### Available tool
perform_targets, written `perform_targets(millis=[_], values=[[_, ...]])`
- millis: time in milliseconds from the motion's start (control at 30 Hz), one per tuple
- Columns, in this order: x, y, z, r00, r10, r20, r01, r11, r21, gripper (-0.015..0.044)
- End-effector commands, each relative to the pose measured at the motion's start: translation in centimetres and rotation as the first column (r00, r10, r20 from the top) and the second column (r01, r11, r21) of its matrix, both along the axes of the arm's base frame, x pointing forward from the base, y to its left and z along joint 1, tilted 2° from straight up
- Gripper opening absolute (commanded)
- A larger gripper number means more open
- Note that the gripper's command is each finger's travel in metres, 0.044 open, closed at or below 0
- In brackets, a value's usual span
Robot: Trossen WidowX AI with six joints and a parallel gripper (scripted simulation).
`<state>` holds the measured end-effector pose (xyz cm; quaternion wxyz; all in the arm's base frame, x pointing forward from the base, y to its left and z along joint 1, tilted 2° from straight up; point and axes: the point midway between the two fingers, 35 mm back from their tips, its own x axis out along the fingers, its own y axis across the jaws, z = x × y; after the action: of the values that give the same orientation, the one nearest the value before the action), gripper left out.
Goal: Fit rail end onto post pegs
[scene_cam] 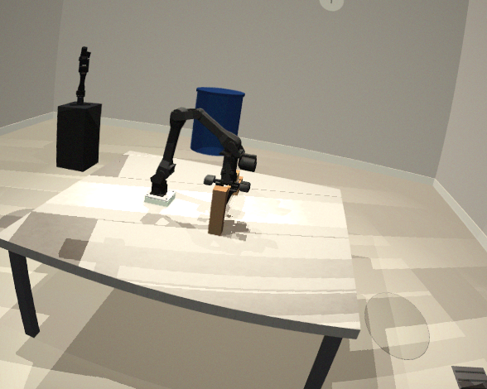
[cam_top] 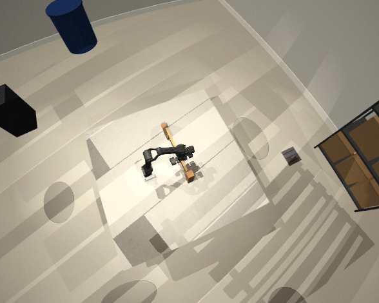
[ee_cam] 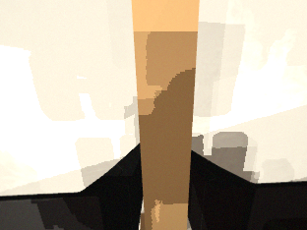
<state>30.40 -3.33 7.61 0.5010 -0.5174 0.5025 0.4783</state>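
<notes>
The long wooden rail (cam_top: 174, 143) runs across the table from the footboard block (cam_top: 164, 126) at its far end to the short wooden post (cam_top: 189, 175) at its near end. In the exterior view the post (scene_cam: 218, 210) stands upright and the rail's near end sits raised at its top. The pegs are hidden. My gripper (cam_top: 180, 158) is shut on the rail close to the post. In the wrist view the rail (ee_cam: 166, 118) runs straight up between my dark fingers (ee_cam: 164, 197).
The arm's base (scene_cam: 160, 196) stands left of the post. A blue barrel (scene_cam: 217, 120) and a black pedestal (scene_cam: 78, 135) stand on the floor behind the table. A shelf unit (cam_top: 362, 156) stands at the right.
</notes>
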Motion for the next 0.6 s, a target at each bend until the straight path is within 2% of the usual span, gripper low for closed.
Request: perform_targets(millis=[0,567], values=[[0.22,-0.13,0.25,1.0,0.003,0.007,-0.003,1.0,0.001,0.0],[0.35,-0.64,0.17,1.0,0.003,0.007,-0.003,1.0,0.0,0.0]])
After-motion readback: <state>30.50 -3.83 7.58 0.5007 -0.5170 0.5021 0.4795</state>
